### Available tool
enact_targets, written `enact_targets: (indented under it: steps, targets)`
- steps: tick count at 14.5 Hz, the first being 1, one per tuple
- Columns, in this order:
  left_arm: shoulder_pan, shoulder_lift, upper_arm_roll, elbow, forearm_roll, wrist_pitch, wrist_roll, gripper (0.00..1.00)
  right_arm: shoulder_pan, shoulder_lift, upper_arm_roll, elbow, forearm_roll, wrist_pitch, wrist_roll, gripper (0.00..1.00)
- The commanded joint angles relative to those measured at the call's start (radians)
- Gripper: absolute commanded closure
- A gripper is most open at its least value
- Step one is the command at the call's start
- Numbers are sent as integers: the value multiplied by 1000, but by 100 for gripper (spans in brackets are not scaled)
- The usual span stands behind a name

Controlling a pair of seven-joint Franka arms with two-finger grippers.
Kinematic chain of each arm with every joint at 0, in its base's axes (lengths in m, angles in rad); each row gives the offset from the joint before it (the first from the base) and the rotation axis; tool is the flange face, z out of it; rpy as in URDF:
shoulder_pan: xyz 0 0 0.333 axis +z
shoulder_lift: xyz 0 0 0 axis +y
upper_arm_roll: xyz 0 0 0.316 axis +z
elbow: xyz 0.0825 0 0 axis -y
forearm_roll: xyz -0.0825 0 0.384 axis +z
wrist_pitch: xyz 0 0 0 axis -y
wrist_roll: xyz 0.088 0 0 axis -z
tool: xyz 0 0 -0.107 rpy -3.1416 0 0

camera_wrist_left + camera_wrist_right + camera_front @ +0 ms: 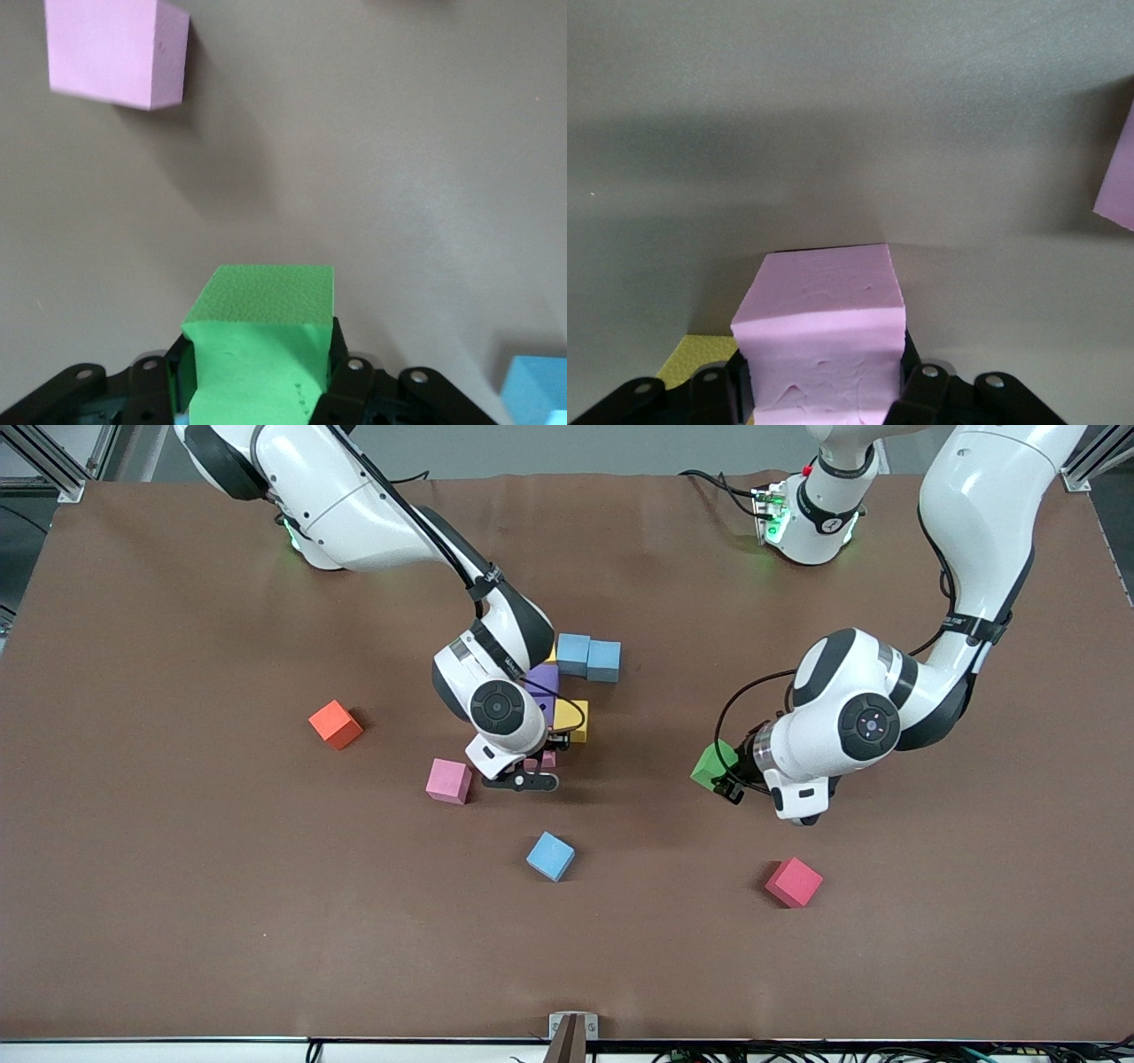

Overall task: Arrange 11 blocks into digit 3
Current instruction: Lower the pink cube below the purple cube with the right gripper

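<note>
Left gripper (257, 390) was clamped on a green block (259, 350), jaws pressed against its two sides, block sticking out ahead of the fingers; in the front view that gripper (728, 779) and green block (713, 764) were raised over bare table (177, 886), toward the left arm's end, well apart from the cluster. Right gripper (824, 390) was closed on a pink block (819, 341), jaws squeezing both sides; in the front view the right gripper (532, 772) was down at the camera-near edge of the cluster, the held pink block (545, 760) mostly hidden under the wrist. A yellow block (709, 359) showed just beside the held pink one in the right wrist view. The partial digit 3 (571, 682) lay mid-table: two light blue blocks (588, 658) side by side at the end farthest from the camera, a purple block (543, 680) nearer than them, then yellow (576, 720), partly covered by the right arm. Whether the held pink block touched the cluster could not be told. Loose blocks: a second pink block (448, 780) just beside the right gripper toward the right arm's end, an orange block (336, 724) farther that way, a lone light blue block (551, 856) nearer the camera than the cluster, a red block (794, 882) nearer the camera than the left gripper.
</note>
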Motion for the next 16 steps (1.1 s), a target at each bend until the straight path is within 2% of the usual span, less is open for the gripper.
enact_targets:
  steps: [1,16]
  targets:
    - [0,-13,-7,13,-20,-12,-93,63,10,9,-5,13,-7,-1,26,75]
    - [-6,-10,-19,22,-11,-12,-81,63,19,23,-5,15,0,-1,26,75]
